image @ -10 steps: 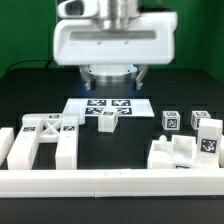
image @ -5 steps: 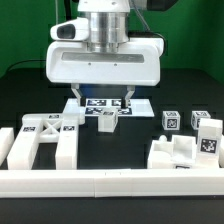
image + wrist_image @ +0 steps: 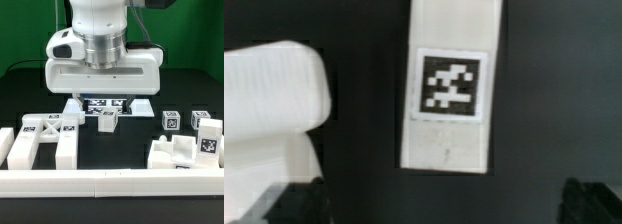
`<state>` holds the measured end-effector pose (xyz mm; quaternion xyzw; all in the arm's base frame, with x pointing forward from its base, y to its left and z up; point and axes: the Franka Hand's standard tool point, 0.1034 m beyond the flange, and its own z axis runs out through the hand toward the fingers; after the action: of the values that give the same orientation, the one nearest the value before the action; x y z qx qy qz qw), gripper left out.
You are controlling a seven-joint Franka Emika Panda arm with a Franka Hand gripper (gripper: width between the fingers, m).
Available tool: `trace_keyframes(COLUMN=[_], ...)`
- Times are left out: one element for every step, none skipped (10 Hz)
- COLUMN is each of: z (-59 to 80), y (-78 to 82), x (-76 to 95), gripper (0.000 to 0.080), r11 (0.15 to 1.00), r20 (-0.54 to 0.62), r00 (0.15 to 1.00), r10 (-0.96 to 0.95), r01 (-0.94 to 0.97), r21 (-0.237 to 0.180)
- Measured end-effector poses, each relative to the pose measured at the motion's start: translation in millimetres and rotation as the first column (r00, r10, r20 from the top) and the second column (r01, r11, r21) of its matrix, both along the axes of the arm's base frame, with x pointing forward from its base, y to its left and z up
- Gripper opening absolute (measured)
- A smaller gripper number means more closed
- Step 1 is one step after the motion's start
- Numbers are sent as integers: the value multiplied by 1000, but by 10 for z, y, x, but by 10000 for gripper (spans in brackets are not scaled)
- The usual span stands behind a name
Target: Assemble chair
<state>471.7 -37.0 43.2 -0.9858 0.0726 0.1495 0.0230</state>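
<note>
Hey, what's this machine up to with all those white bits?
A robot arm is putting a chair together from loose white parts. Its gripper hangs open and empty over a small tagged leg piece beside the marker board. The X-braced frame and the other chair parts lie apart on the table, none of them held.

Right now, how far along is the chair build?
Done: nothing joined that I can see. The braced frame, the notched piece and a small block lie apart on the table. In hand: nothing. The end effector is open above a tagged leg. Left: probably grasping that leg, then all the joining.
</note>
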Motion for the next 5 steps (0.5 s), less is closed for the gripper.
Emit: trace_keyframes(z=[-7, -24, -34, -42, -35], y=[15, 15, 25, 45, 64], x=[-24, -39, -61, -62, -92], gripper=[649, 649, 649, 649, 649], r11=[1000, 1000, 999, 999, 998], r20=[-64, -121, -192, -251, -309], r00=[998, 993, 981, 968, 951], r10=[1, 0, 2, 8, 13], r01=[0, 3, 6, 5, 7], r21=[15, 26, 41, 53, 65])
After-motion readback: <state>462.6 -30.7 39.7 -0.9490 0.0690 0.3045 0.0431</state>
